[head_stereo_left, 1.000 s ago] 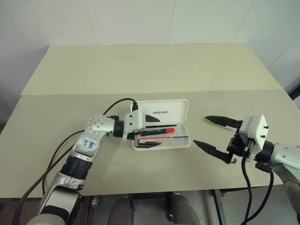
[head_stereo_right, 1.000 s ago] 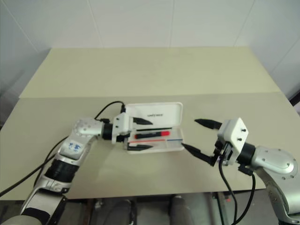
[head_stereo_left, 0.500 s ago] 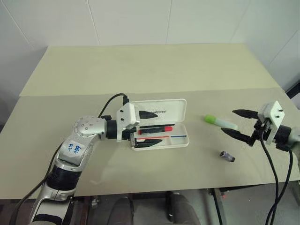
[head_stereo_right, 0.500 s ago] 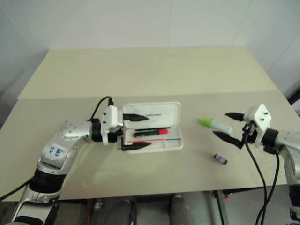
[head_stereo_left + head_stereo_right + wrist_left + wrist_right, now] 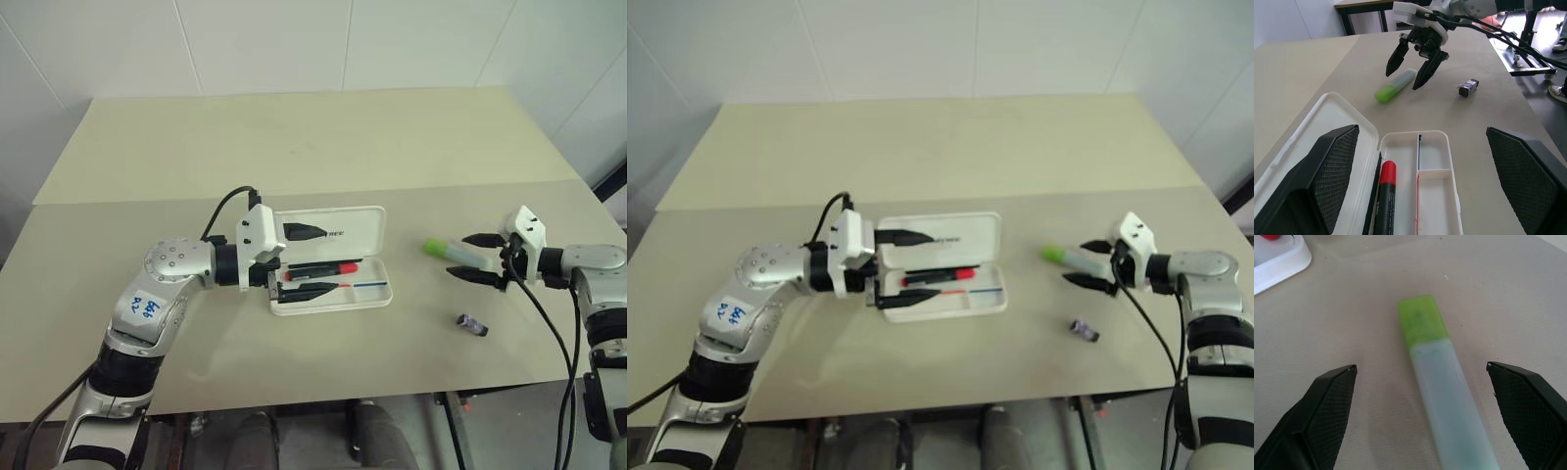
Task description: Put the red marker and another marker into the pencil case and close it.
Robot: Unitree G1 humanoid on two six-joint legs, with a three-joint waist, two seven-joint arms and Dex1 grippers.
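The red marker (image 5: 327, 266) lies inside the open case (image 5: 333, 277), along the tray's edge nearest the raised lid, red cap toward the case's right end. The green marker (image 5: 452, 251) lies flat on the table (image 5: 294, 147), well to the right of the case, green cap toward it. The right gripper (image 5: 477, 258) hovers at that marker's pale barrel end, fingers spread wide on either side of it, gripping nothing. The left gripper (image 5: 302, 260) hangs over the case's left end, jaws fully apart and empty. A small dark stub (image 5: 472, 323) lies to the right of the case, nearer the table's front edge than the green marker.
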